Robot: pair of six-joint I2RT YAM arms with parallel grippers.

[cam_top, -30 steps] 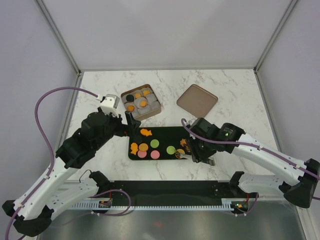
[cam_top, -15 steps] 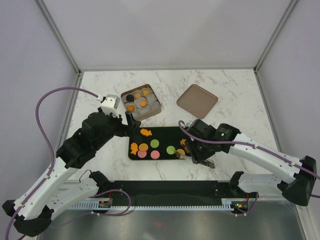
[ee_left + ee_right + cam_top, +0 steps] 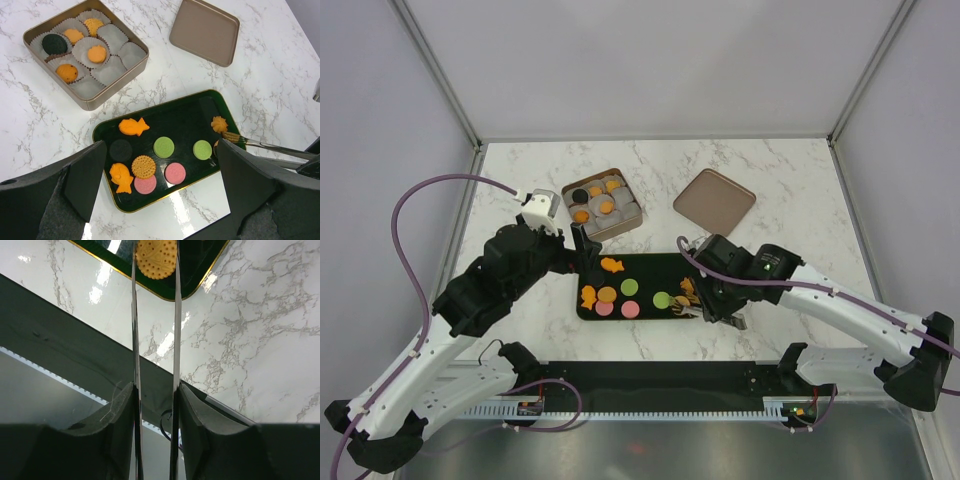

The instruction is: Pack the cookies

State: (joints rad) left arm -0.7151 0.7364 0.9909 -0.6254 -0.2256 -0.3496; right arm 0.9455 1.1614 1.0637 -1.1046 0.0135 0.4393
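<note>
Cookies lie on a black tray [image 3: 190, 112]: an orange fish [image 3: 133, 126], two green discs [image 3: 163, 147], pink discs [image 3: 175, 173], a black disc [image 3: 120, 150], an orange flower [image 3: 219, 123]. My right gripper [image 3: 155, 395] is shut on metal tongs [image 3: 134, 315], whose blades flank a round orange cookie [image 3: 156, 260] at the tray's right end [image 3: 686, 296]. My left gripper [image 3: 162, 165] is open and empty, above the tray's left part [image 3: 582, 245]. The gold tin [image 3: 116, 93] holds paper cups, several with cookies in them.
The tin's brown lid [image 3: 714, 199] lies on the marble table at the back right of the tray. The tin [image 3: 601, 205] stands just behind the tray's left half. The dark front rail runs under the right gripper [image 3: 75, 340].
My right gripper with the tongs has shifted slightly at the tray's right end. The left arm, the tin and the lid have not moved.
</note>
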